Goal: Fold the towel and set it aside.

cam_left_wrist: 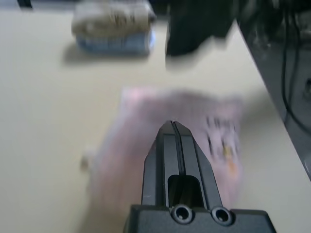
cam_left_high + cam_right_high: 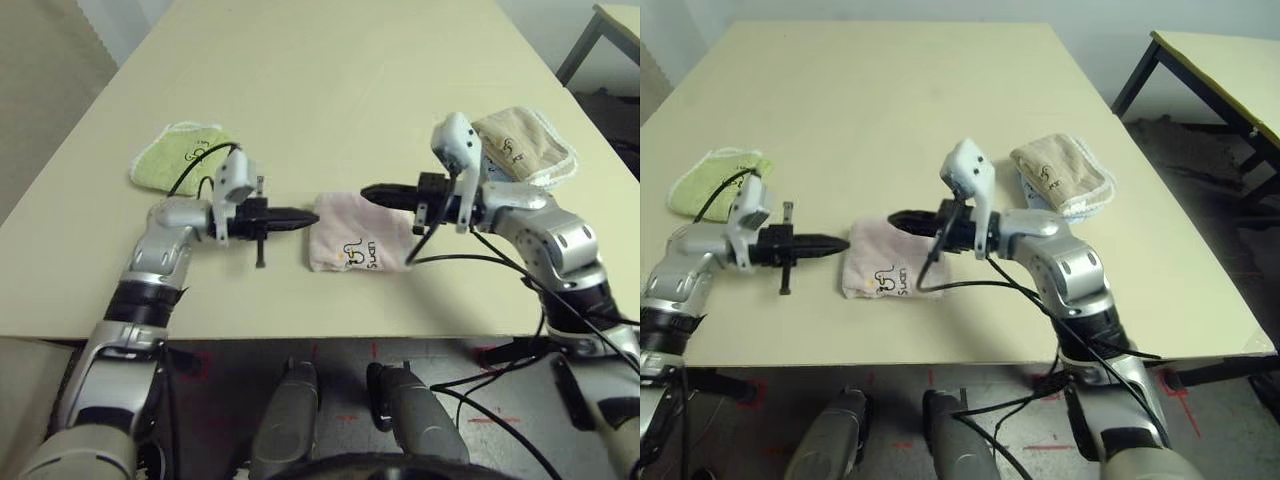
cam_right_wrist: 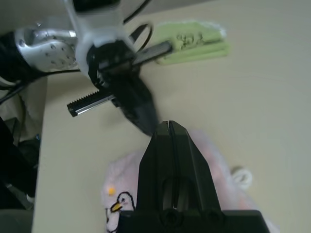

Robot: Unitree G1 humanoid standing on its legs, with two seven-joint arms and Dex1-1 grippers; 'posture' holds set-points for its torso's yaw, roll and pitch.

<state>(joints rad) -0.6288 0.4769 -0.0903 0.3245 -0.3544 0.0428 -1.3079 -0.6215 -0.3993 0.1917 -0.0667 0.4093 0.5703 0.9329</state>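
fingers closed, both | left arm (image 2: 305, 216), right arm (image 2: 372, 191) level over towel (image 2: 360, 245)

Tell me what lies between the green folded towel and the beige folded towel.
In the left eye view, between the green towel and the beige towel hang both shut pincers, left and right, tips facing over the folded pink towel; farther back, bare table.

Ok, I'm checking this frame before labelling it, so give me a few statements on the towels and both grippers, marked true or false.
1. The pale pink fluffy folded towel lies between the two grippers. True.
2. The left gripper is open. False: shut, empty.
3. The right gripper holds the pink towel. False: shut, holding nothing.
4. The green folded towel lies on the robot's left. True.
5. The beige folded towel sits on the pink one. False: apart, on the right.
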